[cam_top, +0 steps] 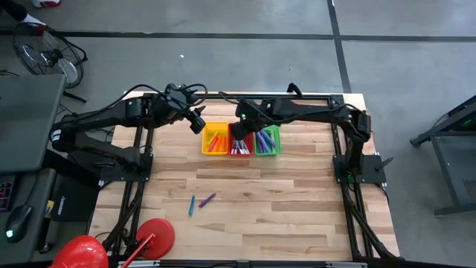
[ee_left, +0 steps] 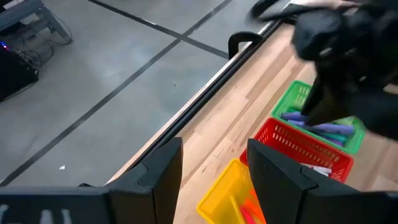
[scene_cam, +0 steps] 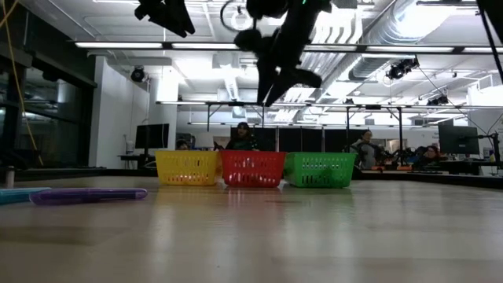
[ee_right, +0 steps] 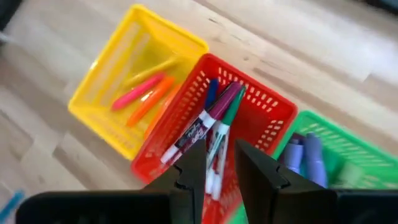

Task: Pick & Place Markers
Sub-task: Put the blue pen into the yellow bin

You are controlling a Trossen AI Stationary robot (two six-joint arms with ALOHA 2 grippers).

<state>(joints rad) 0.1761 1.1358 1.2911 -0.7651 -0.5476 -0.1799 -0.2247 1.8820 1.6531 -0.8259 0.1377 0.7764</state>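
Three mesh baskets stand in a row at the table's far middle: yellow (cam_top: 216, 139), red (cam_top: 239, 151) and green (cam_top: 268, 140). The yellow one holds orange, pink and yellow markers (ee_right: 144, 91). Purple, green, blue and white markers (ee_right: 211, 121) lie in the red one, and purple ones (ee_right: 305, 155) in the green. A teal marker (cam_top: 191, 205) and a purple marker (cam_top: 207, 199) lie flat on the near table. My right gripper (ee_right: 219, 168) hangs open above the red basket (ee_right: 273, 124). My left gripper (ee_left: 214, 180) is open and empty, raised beside the yellow basket's far left corner.
Two red round objects (cam_top: 156, 237) sit at the table's near left corner. The wooden table (cam_top: 297, 201) has free room across its near half, around the two loose markers (scene_cam: 86, 196). People (scene_cam: 242, 135) sit in the room beyond the baskets.
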